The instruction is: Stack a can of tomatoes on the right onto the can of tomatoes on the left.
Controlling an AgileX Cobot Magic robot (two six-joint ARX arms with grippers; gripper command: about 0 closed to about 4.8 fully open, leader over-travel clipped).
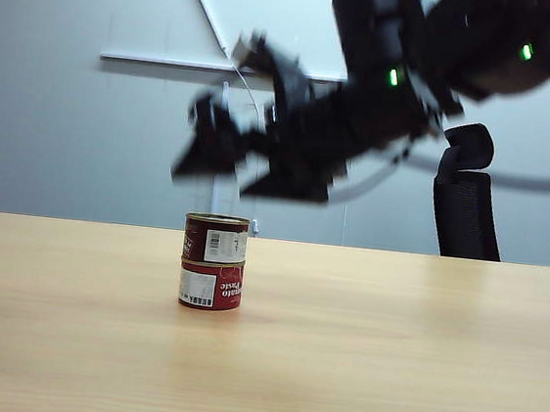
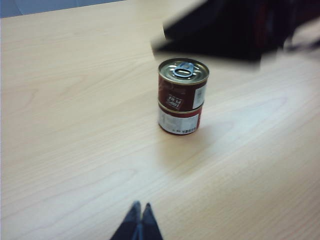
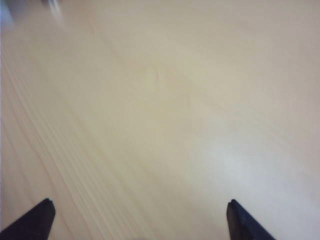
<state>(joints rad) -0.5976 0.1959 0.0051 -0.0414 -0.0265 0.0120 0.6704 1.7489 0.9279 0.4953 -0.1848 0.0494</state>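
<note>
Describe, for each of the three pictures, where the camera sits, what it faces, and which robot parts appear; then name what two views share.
Exterior view: low at the table edge, level; stacked cans, top can on bottom can, blurred right end effector above.
Left wrist view: looks down at the cans; left end effector shut.
Right wrist view: faces bare table; right end effector open.
Shared: exterior and left wrist both show the stack.

A pale wood-grain surface (image 1: 387, 356) fills the lower half of the exterior frame. One thing rests on it — the bottom tomato can (image 1: 210, 287), left of centre, carrying a second can (image 1: 215, 238).
</note>
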